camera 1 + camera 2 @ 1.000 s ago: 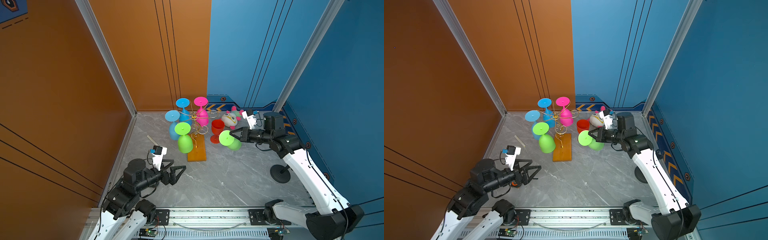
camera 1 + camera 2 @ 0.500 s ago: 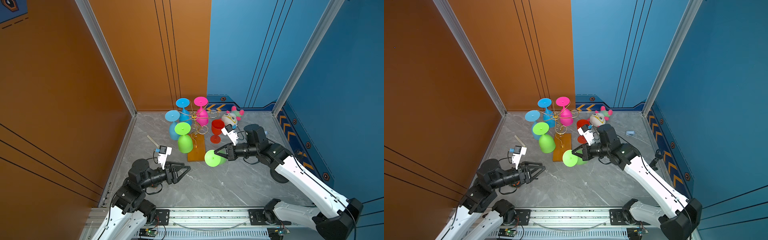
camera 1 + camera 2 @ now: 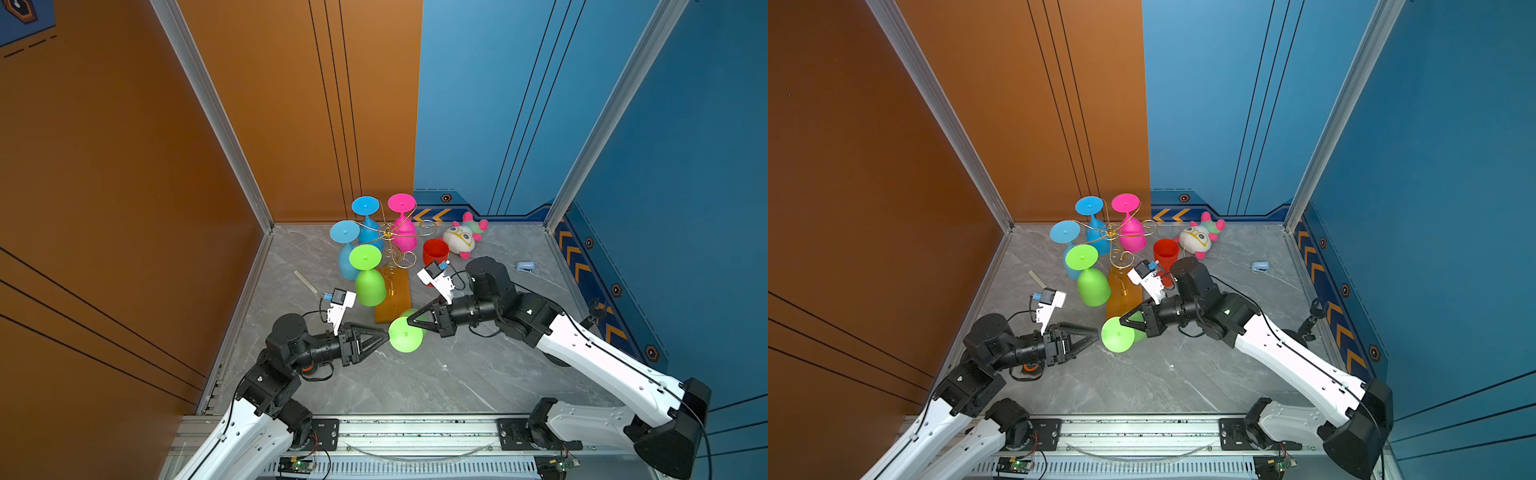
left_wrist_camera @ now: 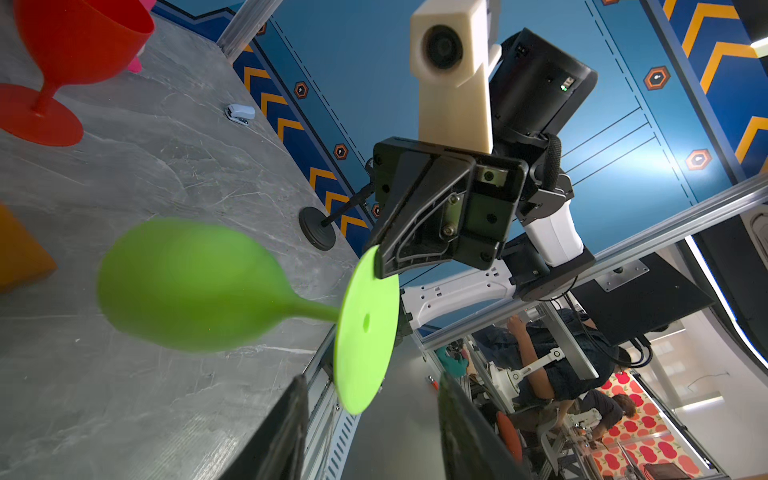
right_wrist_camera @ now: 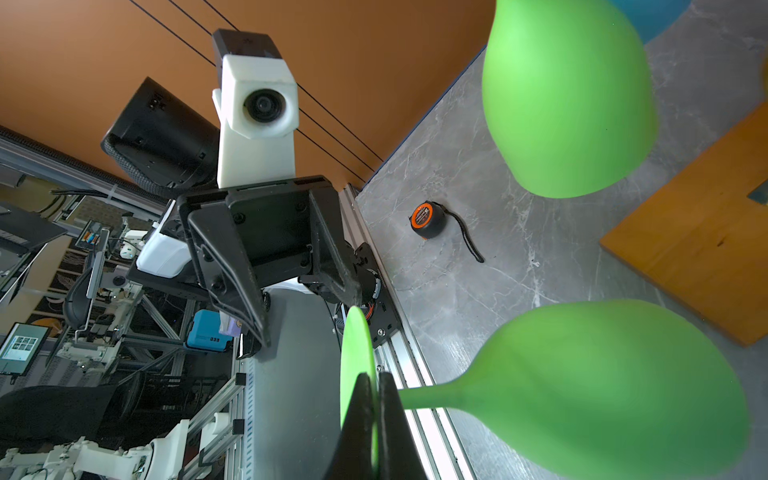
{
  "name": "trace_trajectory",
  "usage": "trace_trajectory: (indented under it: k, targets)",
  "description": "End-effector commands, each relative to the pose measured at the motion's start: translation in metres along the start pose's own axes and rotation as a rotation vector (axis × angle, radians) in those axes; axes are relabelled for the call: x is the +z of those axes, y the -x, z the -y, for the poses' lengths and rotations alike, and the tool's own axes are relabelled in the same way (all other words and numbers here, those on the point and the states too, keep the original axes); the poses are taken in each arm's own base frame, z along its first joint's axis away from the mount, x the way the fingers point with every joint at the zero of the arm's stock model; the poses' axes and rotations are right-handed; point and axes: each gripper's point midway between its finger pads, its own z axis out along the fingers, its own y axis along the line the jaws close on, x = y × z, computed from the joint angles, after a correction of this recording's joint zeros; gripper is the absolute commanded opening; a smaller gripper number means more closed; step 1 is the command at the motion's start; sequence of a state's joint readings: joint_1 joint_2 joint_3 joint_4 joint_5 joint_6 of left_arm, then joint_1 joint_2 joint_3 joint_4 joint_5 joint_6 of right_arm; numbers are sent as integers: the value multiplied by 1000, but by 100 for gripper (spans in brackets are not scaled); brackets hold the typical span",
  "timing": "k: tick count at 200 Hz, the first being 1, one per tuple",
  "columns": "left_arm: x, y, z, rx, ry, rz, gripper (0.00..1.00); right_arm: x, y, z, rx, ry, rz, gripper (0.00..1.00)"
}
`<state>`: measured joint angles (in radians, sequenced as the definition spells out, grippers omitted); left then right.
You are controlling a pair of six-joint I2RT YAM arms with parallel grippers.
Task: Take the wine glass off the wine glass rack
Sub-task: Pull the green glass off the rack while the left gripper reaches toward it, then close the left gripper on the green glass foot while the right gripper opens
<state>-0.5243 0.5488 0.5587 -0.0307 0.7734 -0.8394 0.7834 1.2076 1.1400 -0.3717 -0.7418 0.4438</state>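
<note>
My right pincer (image 3: 410,322) is pinching the flat foot of the lime-green plastic wine glass (image 3: 405,337), held sideways over the grey marble bench (image 3: 436,374) (clear of the gold wire rack (image 3: 390,243)). My left pincer (image 3: 385,334) is spread around that foot's rim.
</note>
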Motion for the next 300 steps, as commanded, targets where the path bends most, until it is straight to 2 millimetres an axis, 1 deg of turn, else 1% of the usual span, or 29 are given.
trace_trajectory:
  k: [1,26,47,75,123,160,170,193,218,236,247,249,259,273,288,300]
  targets:
    - [4,-4,10,24,-52,-28,47,2,14,-18,-37,68,39,0]
    - [9,-9,10,20,-57,-55,41,4,17,-21,-39,82,47,0]
    - [11,-12,13,29,-68,-71,36,4,18,-19,-38,76,50,0]
    - [12,-13,16,42,-81,-79,26,6,19,-17,-34,71,51,0]
    - [15,-15,17,41,-90,-91,11,5,15,-18,-26,81,35,0]
    - [16,-17,18,43,-96,-98,5,-1,12,-16,-21,75,29,0]
    - [16,-17,18,45,-99,-100,3,-4,11,-15,-20,70,28,1]
    - [17,-19,19,48,-102,-107,0,-10,11,-14,-17,63,30,8]
    - [19,-22,18,45,-107,-124,0,-20,11,-13,-15,49,37,16]
    - [20,-25,20,47,-117,-141,0,-28,12,-11,-14,36,45,26]
    - [21,-27,22,51,-127,-154,0,-32,11,-14,-18,37,45,34]
    - [22,-28,23,51,-128,-156,0,-36,14,-8,-10,23,59,35]
    - [23,-29,25,56,-137,-168,0,-42,18,-3,0,4,77,41]
    - [24,-34,25,72,-145,-186,0,-49,21,6,25,-29,94,47]
    - [26,-43,16,100,-115,-208,0,-57,24,25,76,-98,114,53]
    - [26,-47,7,148,-75,-207,0,-62,24,42,133,-149,116,55]
